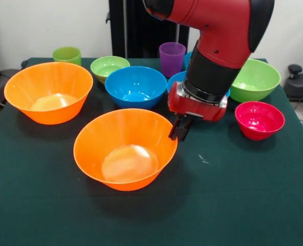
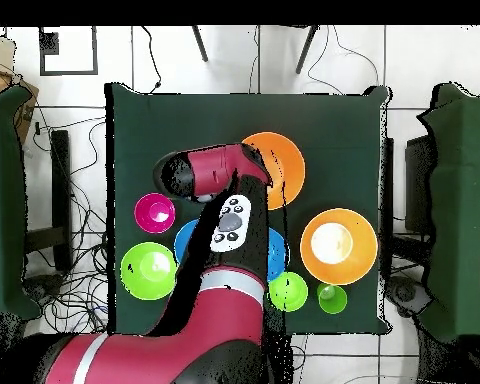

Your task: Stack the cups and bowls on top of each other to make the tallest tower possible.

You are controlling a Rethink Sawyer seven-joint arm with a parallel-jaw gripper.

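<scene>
While gripping near orange bowl [image 1: 125, 148] rim, claw [image 1: 179, 132].

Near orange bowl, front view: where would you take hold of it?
Probably the thin rim of the near orange bowl, from above, one fingertip inside and one outside: it sits upright and open, and its walls flare wide. The end effector hangs at its rim.

The arm [image 1: 213, 36] is running off the top edge in the front view. It is covering most of a blue bowl [image 1: 176, 80] behind the wrist and the left rim of the large lime bowl [image 1: 256, 79]. In the overhead view it is hiding the purple cup and most of both blue bowls [image 2: 276, 252]. The gripper [image 1: 180, 131] fingers are appearing dark and possibly closed; this cannot be confirmed.
</scene>
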